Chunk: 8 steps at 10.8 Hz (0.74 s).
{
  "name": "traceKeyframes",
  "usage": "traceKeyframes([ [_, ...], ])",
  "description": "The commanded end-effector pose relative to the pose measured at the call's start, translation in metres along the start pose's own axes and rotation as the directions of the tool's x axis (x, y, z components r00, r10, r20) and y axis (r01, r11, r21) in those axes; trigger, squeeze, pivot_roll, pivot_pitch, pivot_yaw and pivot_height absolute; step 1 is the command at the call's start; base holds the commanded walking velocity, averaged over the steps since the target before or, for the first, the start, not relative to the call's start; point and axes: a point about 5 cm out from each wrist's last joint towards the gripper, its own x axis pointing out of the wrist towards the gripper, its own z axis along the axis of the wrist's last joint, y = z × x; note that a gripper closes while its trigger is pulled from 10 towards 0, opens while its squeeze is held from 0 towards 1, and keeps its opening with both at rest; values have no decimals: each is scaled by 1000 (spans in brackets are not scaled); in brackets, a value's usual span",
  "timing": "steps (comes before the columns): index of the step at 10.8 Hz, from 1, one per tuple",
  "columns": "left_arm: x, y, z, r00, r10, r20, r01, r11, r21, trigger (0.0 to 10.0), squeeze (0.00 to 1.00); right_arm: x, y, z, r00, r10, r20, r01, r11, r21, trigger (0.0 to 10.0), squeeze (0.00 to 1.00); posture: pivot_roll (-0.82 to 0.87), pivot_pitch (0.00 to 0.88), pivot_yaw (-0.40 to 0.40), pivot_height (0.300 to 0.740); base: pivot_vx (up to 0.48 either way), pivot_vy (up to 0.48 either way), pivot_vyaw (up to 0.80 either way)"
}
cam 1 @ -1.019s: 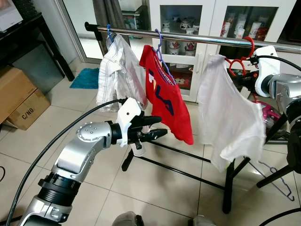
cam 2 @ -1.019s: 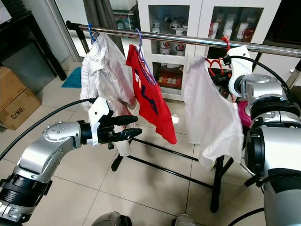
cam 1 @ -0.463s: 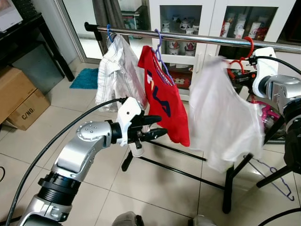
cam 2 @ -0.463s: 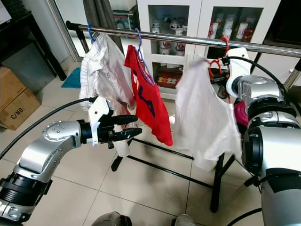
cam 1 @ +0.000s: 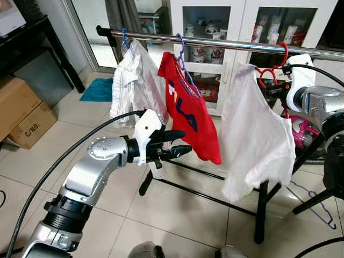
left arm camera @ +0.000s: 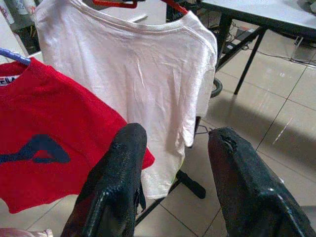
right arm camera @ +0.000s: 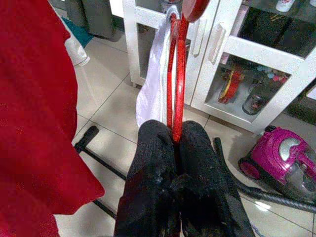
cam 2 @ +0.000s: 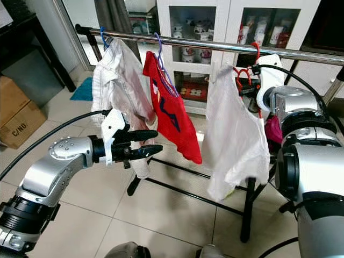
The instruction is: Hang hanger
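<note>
Beneath rail [cam 1: 226, 43], right gripper's [right arm camera: 175, 140] jaws seemingly clamp red hanger [right arm camera: 176, 69].

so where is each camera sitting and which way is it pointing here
Left eye and right eye views: on the head, looking forward and down at the clothes rail; silver arms at both sides.
Left wrist view: along the open left claw toward the white shirt and red shirt.
Right wrist view: along the right claw, shut on the red hanger, cabinet behind.
Shared: both wrist views and the head views catch the red shirt.
</note>
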Motion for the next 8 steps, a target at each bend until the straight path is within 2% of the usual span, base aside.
traceKeyframes([
  [1,-3,5,2,1000,11,-12,-10,1000,22,10000,0,0,2,6,999,20,27,-20,1000,11,0,0,-90,0,120,740,0,0,0],
  [3,-2,6,2,1000,17,-11,-17,1000,24,10000,0,-1,0,7,999,24,34,-24,1000,-1,0,0,-103,0,129,740,0,0,0],
  [4,-1,5,1,1000,15,-11,-15,1000,24,10000,0,1,2,4,1000,16,23,-15,999,-37,10000,0,-106,0,130,740,0,0,0],
  [5,-1,4,1,1000,9,-12,-8,1000,25,10000,0,2,5,3,1000,16,21,-15,999,-40,10000,0,-104,0,128,740,0,0,0],
  [6,-1,3,2,1000,-2,-16,2,1000,27,10000,0,3,6,4,1000,9,17,-9,999,-44,10000,1000,-97,0,123,740,0,0,0],
  [8,-3,-3,0,999,-31,-35,32,999,29,10000,0,6,11,4,1000,-22,-5,22,997,-73,10000,1000,-70,0,105,740,0,0,0],
])
